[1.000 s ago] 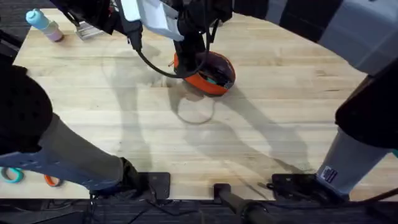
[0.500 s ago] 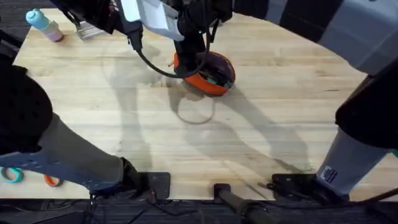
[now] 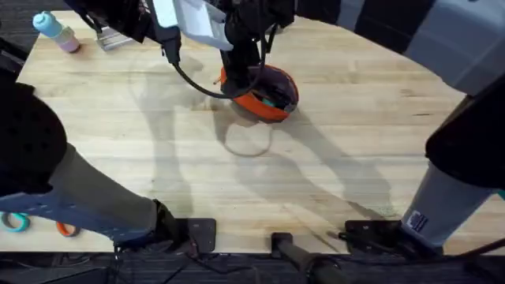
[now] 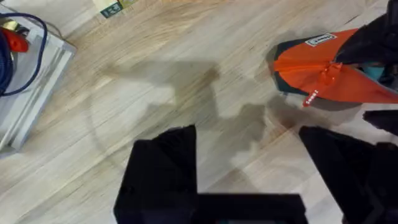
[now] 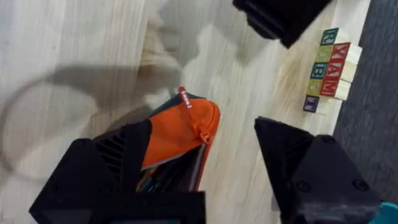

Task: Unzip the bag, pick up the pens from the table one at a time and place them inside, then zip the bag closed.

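The bag [image 3: 264, 93] lies toward the far middle of the table [image 3: 347, 142], bunched up under the two arms that reach over it. It is orange with a dark edge, and from overhead its top gapes, showing a dark inside with some teal and thin colored things in it; what they are cannot be told. In the right wrist view the bag [image 5: 180, 140] has its zipper partly open at the end near the camera, with slim colored sticks inside the opening, and a small orange pull tab [image 5: 185, 98] at the closed end.

The right gripper [image 5: 199, 162] has its fingers spread wide, one dark finger [image 5: 106, 168] hovering over the open end of the bag and the other well off to the side over bare wood. The left gripper [image 4: 249, 168] hangs above the table just beside the bag [image 4: 329, 68], its two fingers apart and nothing between them.

The table is pale wood with plank grain. At its far left corner stand a small bottle [image 3: 55, 31] with a blue top and a flat grey tray [image 4: 31, 93] with blue cord on it. A stack of lettered wooden blocks [image 5: 329, 68] sits near the table's edge. Two rings [image 3: 16, 222], teal and orange, show at the near left edge.
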Robot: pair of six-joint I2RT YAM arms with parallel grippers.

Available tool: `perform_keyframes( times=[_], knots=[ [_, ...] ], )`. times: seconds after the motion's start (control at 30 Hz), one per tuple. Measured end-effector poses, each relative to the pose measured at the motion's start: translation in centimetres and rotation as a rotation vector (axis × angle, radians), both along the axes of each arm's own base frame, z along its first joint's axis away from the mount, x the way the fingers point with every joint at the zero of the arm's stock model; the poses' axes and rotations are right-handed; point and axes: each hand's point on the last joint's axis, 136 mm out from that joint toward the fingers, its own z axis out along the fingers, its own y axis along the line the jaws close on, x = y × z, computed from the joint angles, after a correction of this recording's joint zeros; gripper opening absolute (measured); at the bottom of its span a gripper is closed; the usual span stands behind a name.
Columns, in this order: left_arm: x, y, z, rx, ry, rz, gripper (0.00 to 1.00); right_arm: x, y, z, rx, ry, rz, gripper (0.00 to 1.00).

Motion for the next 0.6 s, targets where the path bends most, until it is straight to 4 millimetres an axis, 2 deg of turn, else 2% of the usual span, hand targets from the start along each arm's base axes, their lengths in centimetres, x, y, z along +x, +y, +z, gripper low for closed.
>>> perform_keyframes(
  times=[0.3, 0.6],
  knots=[
    [0.0, 0.0, 0.0, 0.000, 0.000, 0.000, 0.993, -0.3, -0.2, -0.2, -0.014, 0.007, 0.011, 0.995],
    [0.0, 0.0, 0.0, 0.000, 0.000, 0.000, 0.993, -0.4, -0.4, -1.2, -0.065, -0.025, 0.108, 0.996]
  ],
)
